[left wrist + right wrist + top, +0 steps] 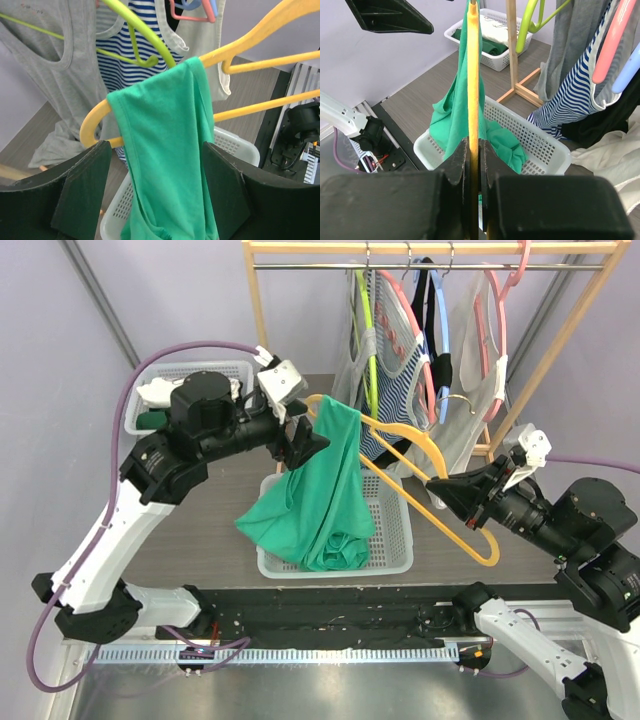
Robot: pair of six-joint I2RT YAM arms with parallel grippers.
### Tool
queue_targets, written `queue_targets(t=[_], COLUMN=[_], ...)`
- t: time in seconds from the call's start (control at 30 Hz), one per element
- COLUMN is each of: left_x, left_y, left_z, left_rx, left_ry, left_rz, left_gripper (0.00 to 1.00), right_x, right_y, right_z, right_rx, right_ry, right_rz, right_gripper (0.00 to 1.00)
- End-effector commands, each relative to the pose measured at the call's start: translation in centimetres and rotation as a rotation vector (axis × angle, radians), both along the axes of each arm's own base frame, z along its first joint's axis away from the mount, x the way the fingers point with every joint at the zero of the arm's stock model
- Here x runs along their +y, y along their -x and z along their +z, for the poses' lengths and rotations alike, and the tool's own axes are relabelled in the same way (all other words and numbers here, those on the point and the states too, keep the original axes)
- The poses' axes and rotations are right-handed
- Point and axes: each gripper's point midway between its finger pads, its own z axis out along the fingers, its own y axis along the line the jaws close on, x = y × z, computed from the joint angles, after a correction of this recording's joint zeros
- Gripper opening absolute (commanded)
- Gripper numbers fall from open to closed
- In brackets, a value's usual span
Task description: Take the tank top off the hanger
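Left gripper [155,150] jaws wide apart, green tank top [150,110] between; right gripper [474,145] clamped on yellow hanger [473,60].

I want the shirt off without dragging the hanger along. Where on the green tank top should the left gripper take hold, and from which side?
Probably the narrow bunched band of the green tank top just below the yellow hanger, approached head-on by the left gripper. It hangs straight down between the open fingers, while the right gripper clamps the hanger.

The green tank top [165,150] is hanging bunched over one arm of the tilted yellow hanger [260,32], drooping downward
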Motion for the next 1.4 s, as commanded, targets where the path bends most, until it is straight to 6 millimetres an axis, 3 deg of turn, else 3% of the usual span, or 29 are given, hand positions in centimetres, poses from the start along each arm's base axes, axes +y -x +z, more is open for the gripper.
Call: queue_targets(t=[0.0,0.43,0.53,0.77,0.97,1.37], left_x=[-1.7,-4.5,-4.8,-4.5,-3.8,0.5], left_y=[0.2,-1.2,-1.2,-1.9,-2.4,-3.3], left_z=[2.6,0.4,0.6,2.5,4.1,7.3], left_rx=[-0.029,-0.059,-0.070,-0.120,-0.160,-0.232], left_ry=[0.081,-0.005,-0.009,0.009,0.026,0.072], left_rz=[-0.037,-0.010,-0.012,0.030,0.069,0.191], left_gripper=[0.76,0.61,0.49,0.00,0.00,0.00], right_x=[-0.3,0.6,0.6,0.5,0.3,-1.2], right_y=[-0.8,-1.6,-1.6,-1.6,-1.3,2.1], right_z=[2.8,2.8,2.5,2.2,2.0,2.0], right_rx=[-0.106,-0.113,-0.111,-0.105,-0.095,-0.070], right_ry=[-0.053,-0.058,-0.054,-0.047,-0.041,-0.046], right_rz=[-0.036,-0.016,-0.014,-0.017,-0.017,-0.002], right_gripper=[0.01,0.01,0.01,0.01,0.01,0.01])
